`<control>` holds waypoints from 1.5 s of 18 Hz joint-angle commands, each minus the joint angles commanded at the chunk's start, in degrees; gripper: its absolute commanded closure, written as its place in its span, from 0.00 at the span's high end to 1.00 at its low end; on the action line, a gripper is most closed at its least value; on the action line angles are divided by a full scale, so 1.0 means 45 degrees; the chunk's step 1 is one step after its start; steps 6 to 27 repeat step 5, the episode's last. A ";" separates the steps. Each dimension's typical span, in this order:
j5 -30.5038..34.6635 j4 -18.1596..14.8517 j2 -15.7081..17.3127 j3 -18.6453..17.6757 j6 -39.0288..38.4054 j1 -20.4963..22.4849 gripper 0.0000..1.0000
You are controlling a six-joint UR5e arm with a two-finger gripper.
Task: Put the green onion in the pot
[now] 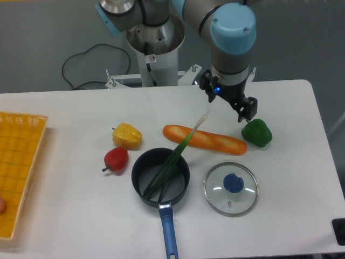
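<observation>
The green onion (172, 163) lies slanted, its dark green stalks inside the pot (139, 164) and its pale end sticking out over the rim and across the bread, up to the right. The pot is a small dark saucepan with a blue handle (168, 233) pointing toward the front edge. My gripper (229, 103) hangs above the table behind the bread, jaws spread wide. Its right finger is just above the onion's pale tip (204, 118). Nothing sits between the fingers.
A long bread roll (215, 141) lies under the onion's pale end. A green bell pepper (257, 133) sits well below the gripper, off to its left. A glass lid with a blue knob (231, 188), a yellow pepper (127, 135), a red pepper (116, 158) and a yellow basket (19, 172) are also here.
</observation>
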 joint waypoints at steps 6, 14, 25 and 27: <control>-0.0118 0.0019 0.0000 0.0020 0.0000 0.0040 1.00; -0.0118 0.0019 0.0000 0.0020 0.0000 0.0040 1.00; -0.0118 0.0019 0.0000 0.0020 0.0000 0.0040 1.00; -0.0118 0.0019 0.0000 0.0020 0.0000 0.0040 1.00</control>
